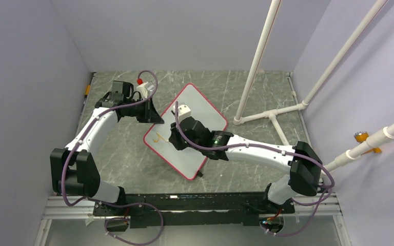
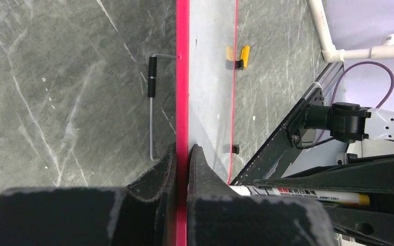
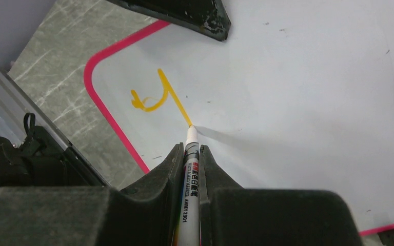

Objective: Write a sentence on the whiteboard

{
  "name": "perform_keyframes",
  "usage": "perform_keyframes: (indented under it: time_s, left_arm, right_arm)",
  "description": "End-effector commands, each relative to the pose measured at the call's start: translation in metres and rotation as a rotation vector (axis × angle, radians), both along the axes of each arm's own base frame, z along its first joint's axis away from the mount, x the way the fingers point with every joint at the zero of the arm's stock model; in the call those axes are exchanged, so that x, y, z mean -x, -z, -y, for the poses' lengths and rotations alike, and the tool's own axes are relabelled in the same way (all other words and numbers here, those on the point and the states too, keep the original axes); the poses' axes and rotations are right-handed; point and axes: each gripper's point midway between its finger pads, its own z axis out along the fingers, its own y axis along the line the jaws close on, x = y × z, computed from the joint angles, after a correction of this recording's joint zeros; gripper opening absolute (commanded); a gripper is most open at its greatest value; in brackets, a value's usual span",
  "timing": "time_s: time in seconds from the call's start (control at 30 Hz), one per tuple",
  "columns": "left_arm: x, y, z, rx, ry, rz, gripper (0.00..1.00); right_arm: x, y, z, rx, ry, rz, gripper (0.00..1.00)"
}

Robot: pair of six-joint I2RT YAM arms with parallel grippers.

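The whiteboard (image 1: pixel 199 108) lies at an angle on the grey table, white with a red-pink frame. My left gripper (image 1: pixel 154 117) is shut on its upper-left edge; in the left wrist view the fingers (image 2: pixel 183 151) pinch the red frame (image 2: pixel 182 77). My right gripper (image 3: pixel 190 148) is shut on a white marker (image 3: pixel 189 174) over the board's left part (image 1: pixel 177 138). The marker's tip touches the board at the tail of an orange "y" (image 3: pixel 159 97). That single letter (image 1: pixel 158 138) is all of the sentence that shows.
A white pipe frame (image 1: pixel 269 110) stands on the table right of the board. A wire stand with a black grip (image 2: pixel 152 84) sticks out from the board's edge. Purple-grey walls close in left, back and right. A metal rail (image 1: pixel 184 205) runs along the near edge.
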Motion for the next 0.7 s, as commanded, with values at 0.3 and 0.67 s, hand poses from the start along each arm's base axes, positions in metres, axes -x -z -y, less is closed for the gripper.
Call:
perform_keyframes:
  time_s: [0.3, 0.67]
  left_arm:
    - [-0.011, -0.018, -0.002, -0.032, 0.008, 0.147, 0.00]
    - [-0.011, -0.017, -0.003, -0.038, 0.006, 0.145, 0.00]
  right_arm:
    - [0.025, 0.008, -0.001, 0.026, -0.042, -0.045, 0.00]
    - [0.023, -0.032, -0.035, -0.028, -0.110, -0.010, 0.00]
